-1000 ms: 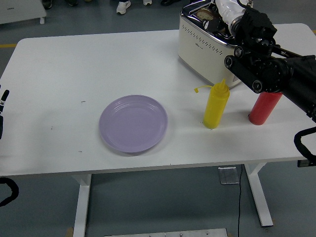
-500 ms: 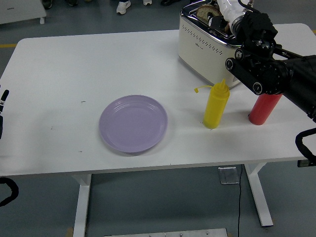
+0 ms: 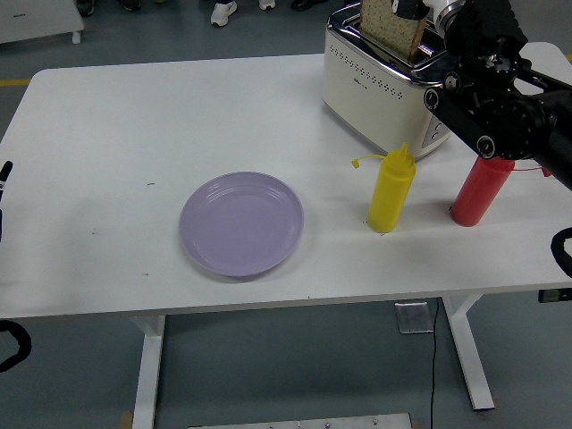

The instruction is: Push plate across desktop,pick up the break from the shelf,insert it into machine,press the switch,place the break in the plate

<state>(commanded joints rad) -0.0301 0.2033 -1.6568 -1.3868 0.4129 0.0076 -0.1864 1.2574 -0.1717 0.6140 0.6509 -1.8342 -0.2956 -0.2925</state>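
Note:
A slice of bread [image 3: 391, 27] stands upright above the slots of the cream toaster [image 3: 371, 85] at the table's far right. My right hand [image 3: 420, 11] is shut on the bread's upper right corner, partly cut off by the picture's top edge. My black right arm [image 3: 500, 107] reaches in from the right over the toaster's near end. The lilac plate [image 3: 241, 222] lies flat and bare near the table's front middle. My left hand [image 3: 4, 192] rests at the left edge, only a sliver showing.
A yellow squeeze bottle [image 3: 391, 190] stands in front of the toaster, a red bottle [image 3: 479, 192] to its right under my arm. Feet of people show beyond the table's far edge.
My right hand has risen from the toaster's slots, pulling the bread slice up and out of the toaster. Plate and bottles have not moved.

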